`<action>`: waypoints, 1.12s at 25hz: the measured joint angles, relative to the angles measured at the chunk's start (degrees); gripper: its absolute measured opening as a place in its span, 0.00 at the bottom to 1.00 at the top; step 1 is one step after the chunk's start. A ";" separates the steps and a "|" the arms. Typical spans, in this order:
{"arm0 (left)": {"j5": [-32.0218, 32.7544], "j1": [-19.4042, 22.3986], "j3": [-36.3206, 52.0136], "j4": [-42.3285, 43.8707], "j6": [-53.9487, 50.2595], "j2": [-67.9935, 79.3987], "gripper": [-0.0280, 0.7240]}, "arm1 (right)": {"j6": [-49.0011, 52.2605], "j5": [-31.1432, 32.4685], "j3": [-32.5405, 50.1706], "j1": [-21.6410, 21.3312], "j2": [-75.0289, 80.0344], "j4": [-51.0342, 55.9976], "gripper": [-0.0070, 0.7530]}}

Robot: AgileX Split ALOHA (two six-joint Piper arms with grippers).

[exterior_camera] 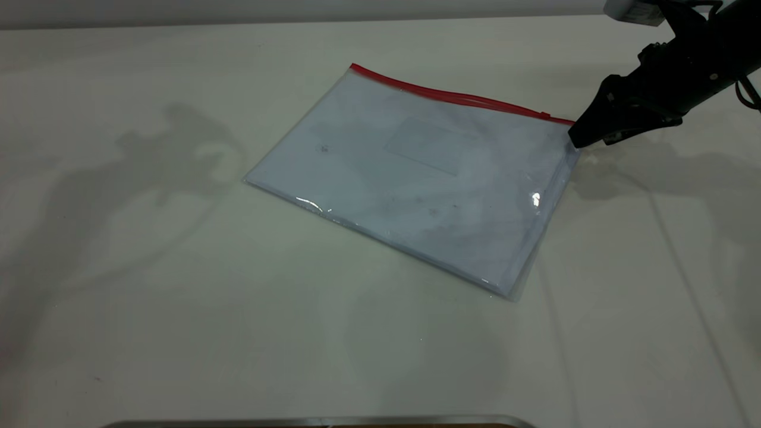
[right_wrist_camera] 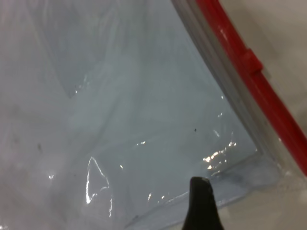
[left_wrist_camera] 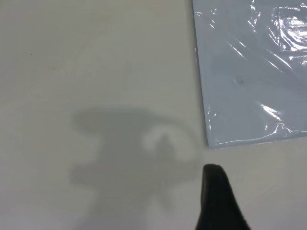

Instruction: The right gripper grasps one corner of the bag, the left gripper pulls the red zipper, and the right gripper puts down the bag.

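The bag (exterior_camera: 416,178) is a clear pouch with white paper inside, lying flat on the table. The red zipper (exterior_camera: 452,95) runs along its far edge, with its slider tab (exterior_camera: 544,114) near the right end. My right gripper (exterior_camera: 578,141) is low at the bag's far right corner, tips at the edge just below the zipper's end. In the right wrist view one fingertip (right_wrist_camera: 199,187) stands alone over the bag's corner (right_wrist_camera: 240,167), beside the zipper (right_wrist_camera: 254,81). One left fingertip (left_wrist_camera: 213,175) shows alone above bare table, just off the bag's near left corner (left_wrist_camera: 240,72).
The white table (exterior_camera: 178,297) spreads wide to the left and front of the bag. A metal edge (exterior_camera: 321,422) runs along the bottom of the exterior view. The left arm is outside the exterior view; only its shadow falls on the table.
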 joint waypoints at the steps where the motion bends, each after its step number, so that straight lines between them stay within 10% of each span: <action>1: 0.00 -0.05 0.00 -0.13 0.00 0.00 0.70 | -0.51 0.15 -0.12 0.00 0.00 0.00 0.79; 28: -0.12 -0.12 0.00 -0.59 -0.01 0.00 0.70 | -14.37 6.69 -0.29 -0.92 5.88 19.82 0.79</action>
